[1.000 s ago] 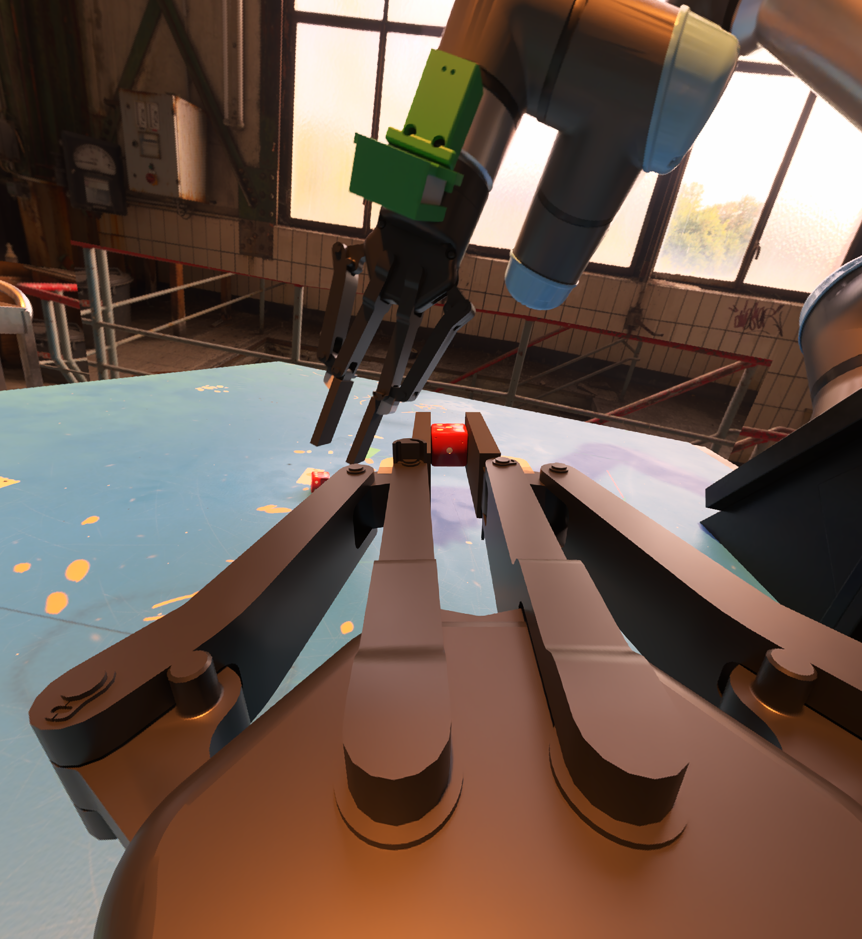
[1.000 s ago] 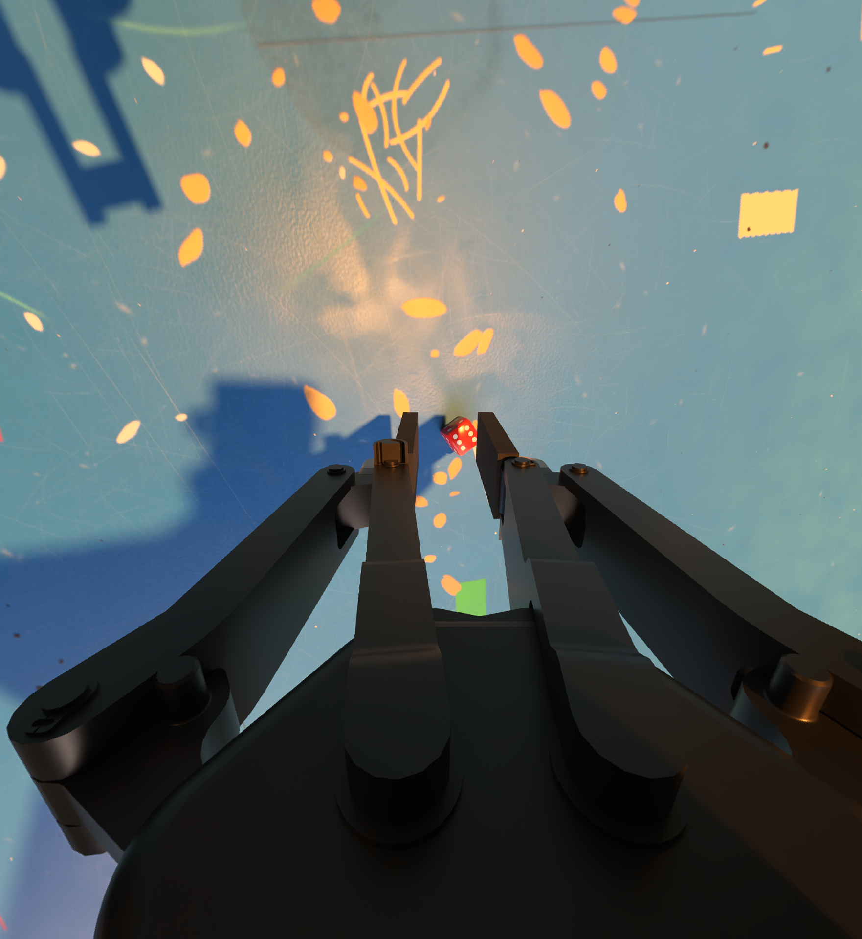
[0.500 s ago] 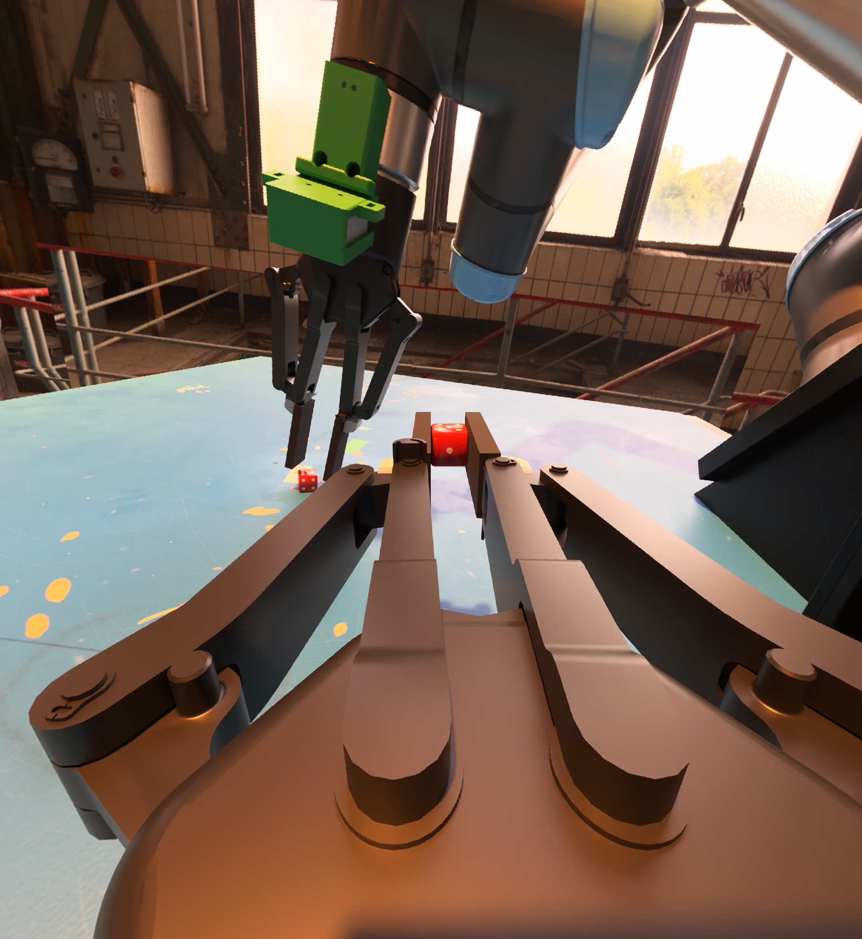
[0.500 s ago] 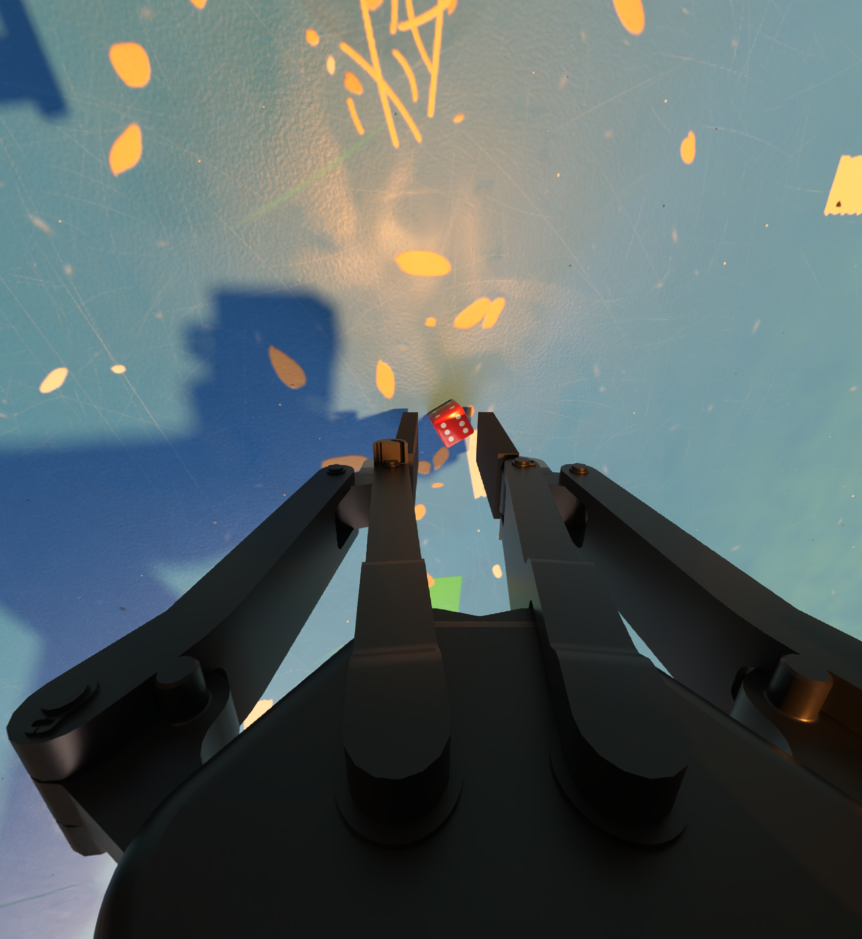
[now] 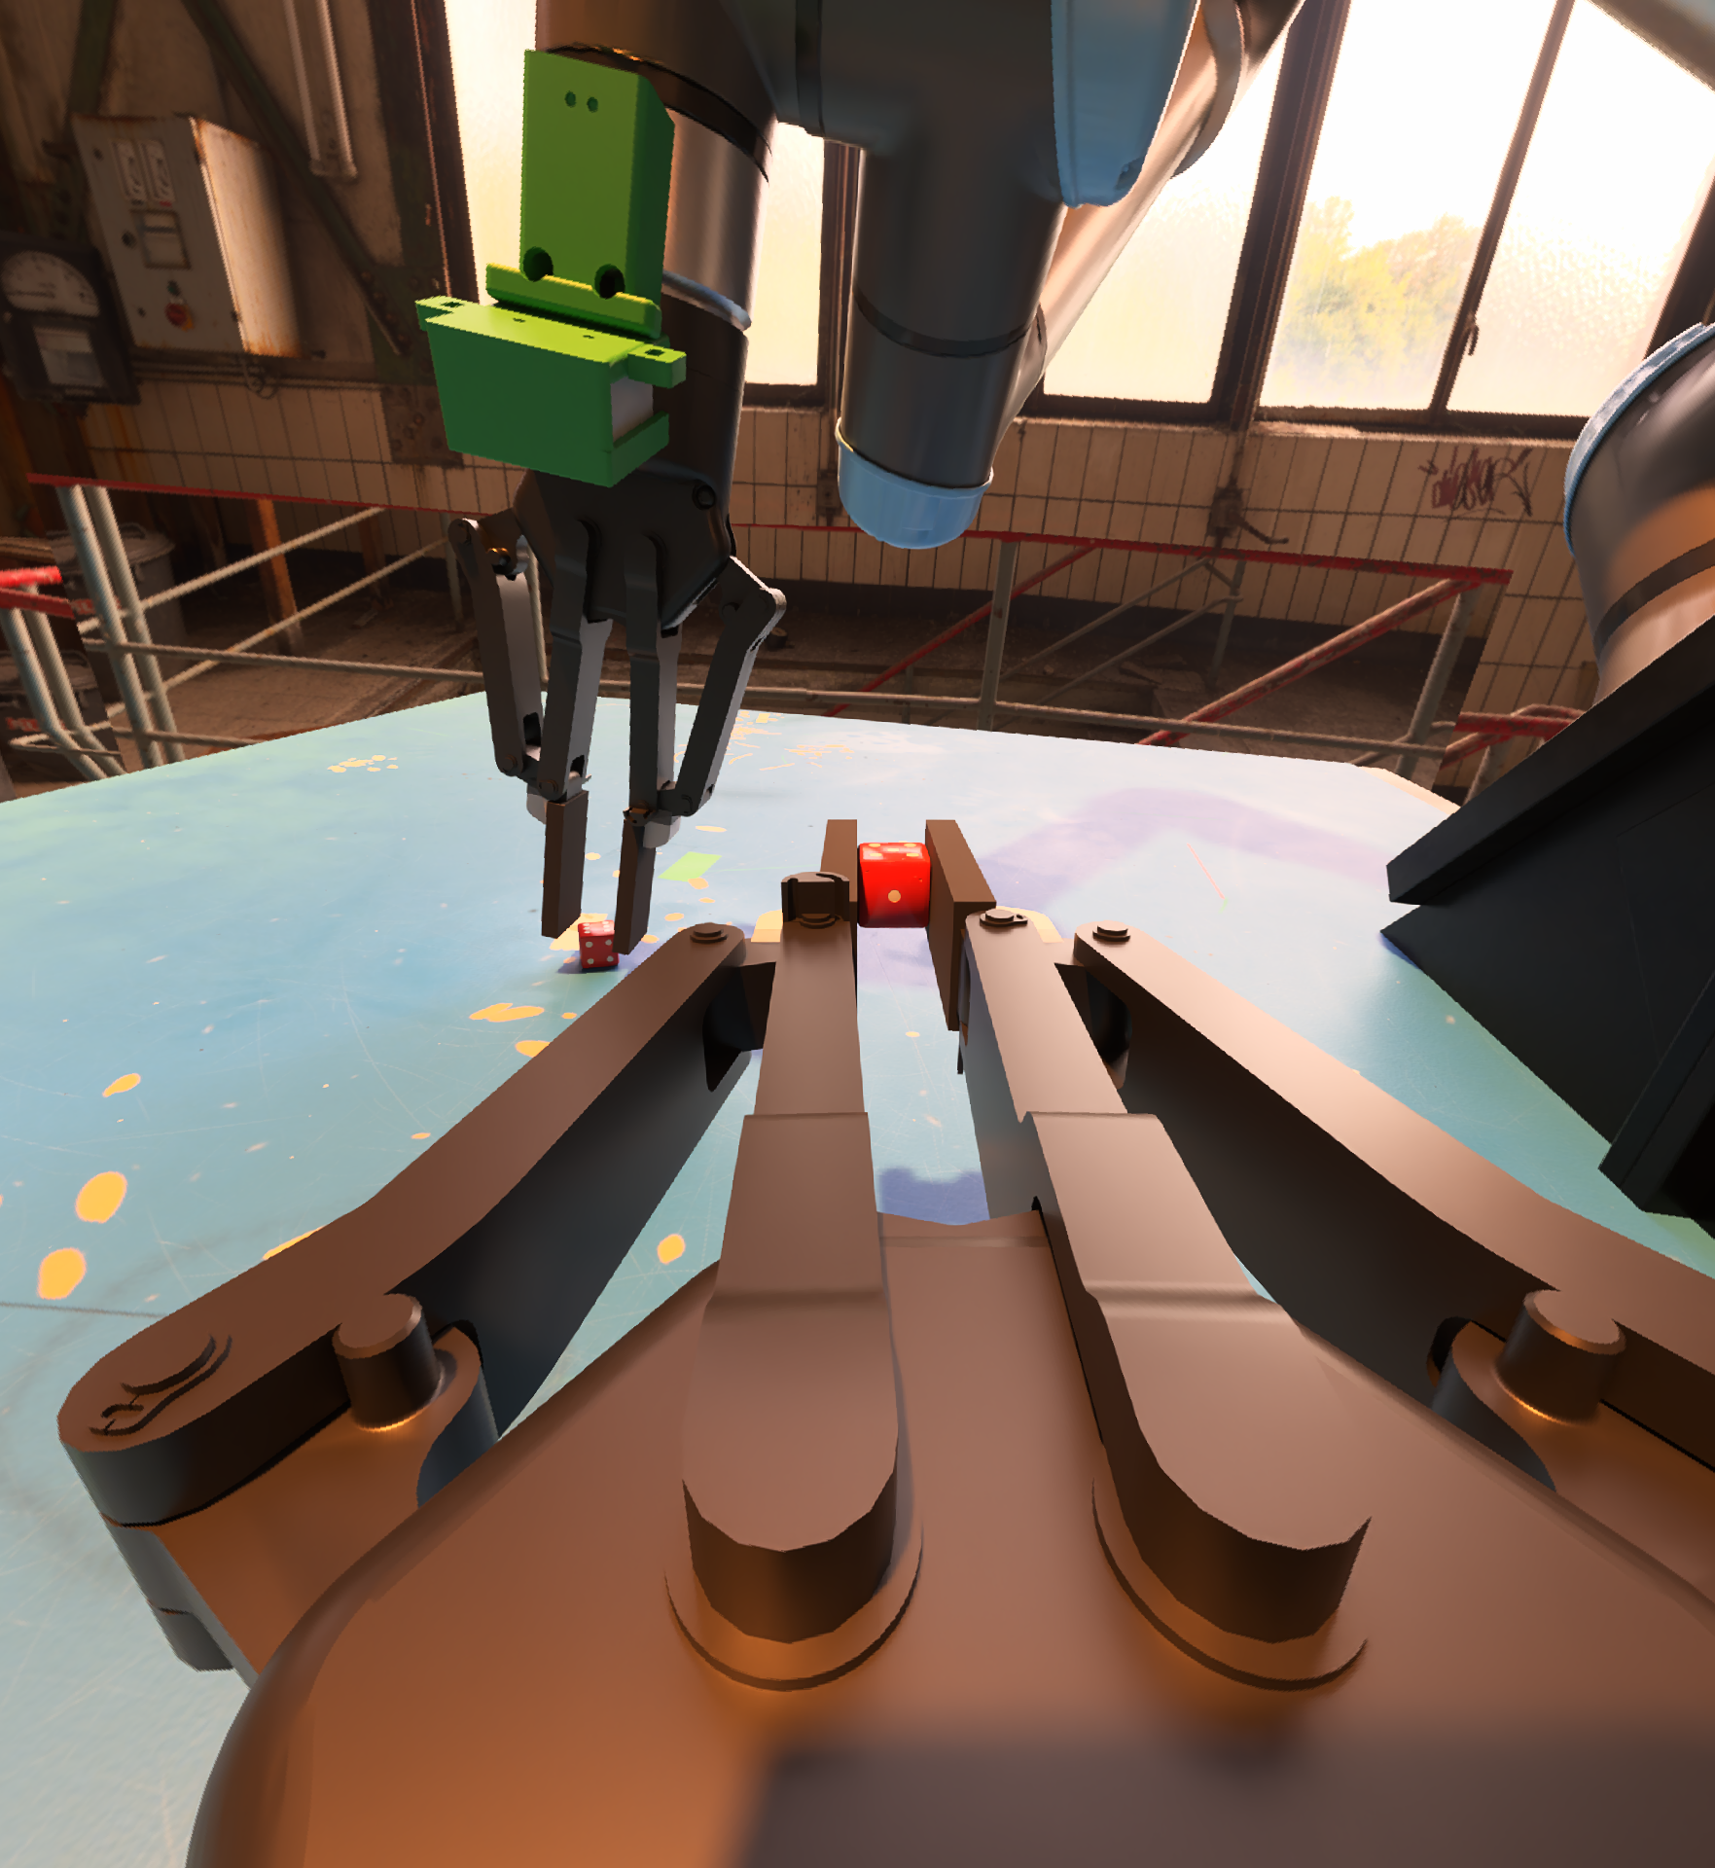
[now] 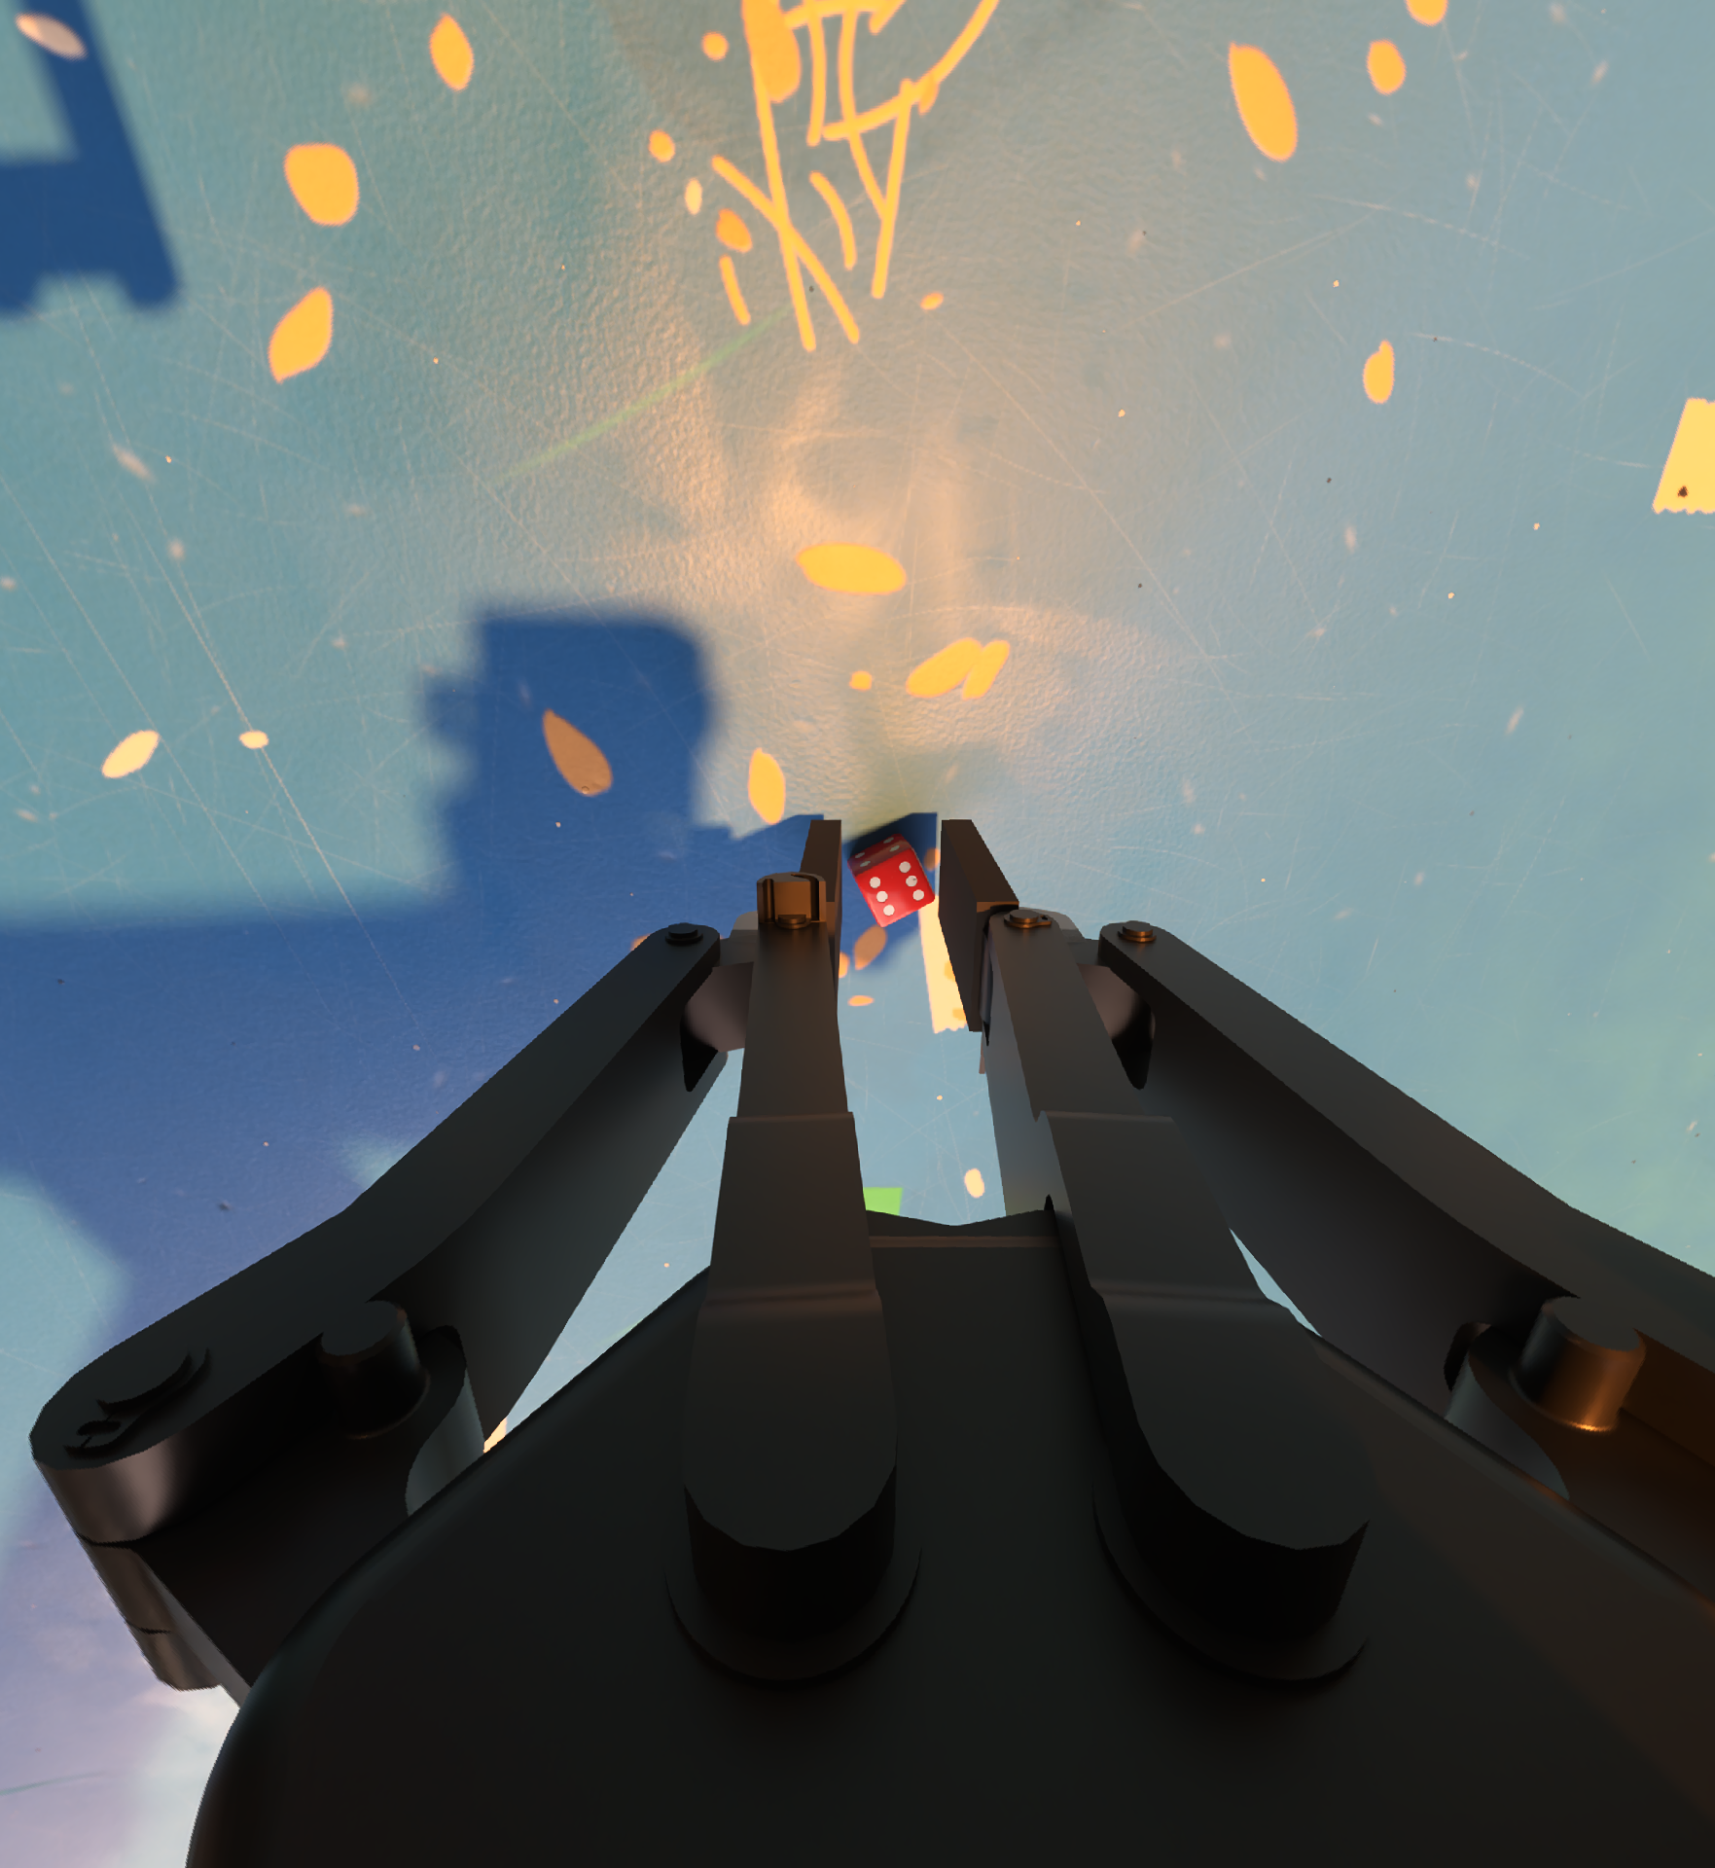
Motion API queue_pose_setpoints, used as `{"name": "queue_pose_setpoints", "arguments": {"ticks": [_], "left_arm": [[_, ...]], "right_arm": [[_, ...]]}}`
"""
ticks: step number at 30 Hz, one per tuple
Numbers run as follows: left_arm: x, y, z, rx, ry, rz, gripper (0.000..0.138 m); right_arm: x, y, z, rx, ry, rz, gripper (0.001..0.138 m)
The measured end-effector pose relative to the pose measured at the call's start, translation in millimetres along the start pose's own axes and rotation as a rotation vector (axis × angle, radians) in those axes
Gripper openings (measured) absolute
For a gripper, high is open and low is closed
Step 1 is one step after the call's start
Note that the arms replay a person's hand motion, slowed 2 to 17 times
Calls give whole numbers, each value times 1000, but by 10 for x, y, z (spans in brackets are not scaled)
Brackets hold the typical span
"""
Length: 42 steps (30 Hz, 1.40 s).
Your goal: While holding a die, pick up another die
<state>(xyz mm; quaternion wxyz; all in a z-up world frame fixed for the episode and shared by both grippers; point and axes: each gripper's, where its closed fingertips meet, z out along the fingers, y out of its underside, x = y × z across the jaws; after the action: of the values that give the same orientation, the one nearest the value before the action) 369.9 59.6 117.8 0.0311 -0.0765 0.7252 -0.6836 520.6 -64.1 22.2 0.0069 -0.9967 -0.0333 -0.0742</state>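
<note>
My left gripper (image 5: 893, 871) is shut on a red die (image 5: 893, 884) and holds it above the blue table (image 5: 226, 1011). A second red die (image 5: 597, 944) lies on the table to the left. My right gripper (image 5: 598, 910) hangs straight down over it, its fingertips on either side of the die and close to the table. In the right wrist view that die (image 6: 891, 881) sits turned at an angle between the tips of my right gripper (image 6: 888, 871), with small gaps on both sides. The right jaws stand narrowly open.
A black slanted block (image 5: 1641, 910) stands at the table's right side. The right arm (image 5: 934, 303) with its green camera mount (image 5: 560, 384) reaches over the table's middle. The far table edge (image 5: 1035, 733) borders a metal railing.
My right gripper has come down over the die on the table, which now sits between its fingertips. My left gripper has kept its hold on its die.
</note>
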Motion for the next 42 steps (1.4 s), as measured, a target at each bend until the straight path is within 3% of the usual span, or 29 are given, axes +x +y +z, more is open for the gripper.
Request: {"name": "queue_pose_setpoints", "arguments": {"ticks": [14, 28, 42], "left_arm": [[-3, 16, 2, -11, 13, -11, 18], [-52, 27, -11, -20, 14, -39, 18], [-47, 28, -9, -18, 29, -51, 18]], "right_arm": [[9, 40, 63, -86, 16, -187, 25], [-23, -26, 71, -95, 61, -407, 23], [-29, -9, 74, -49, 33, -448, 22]]}}
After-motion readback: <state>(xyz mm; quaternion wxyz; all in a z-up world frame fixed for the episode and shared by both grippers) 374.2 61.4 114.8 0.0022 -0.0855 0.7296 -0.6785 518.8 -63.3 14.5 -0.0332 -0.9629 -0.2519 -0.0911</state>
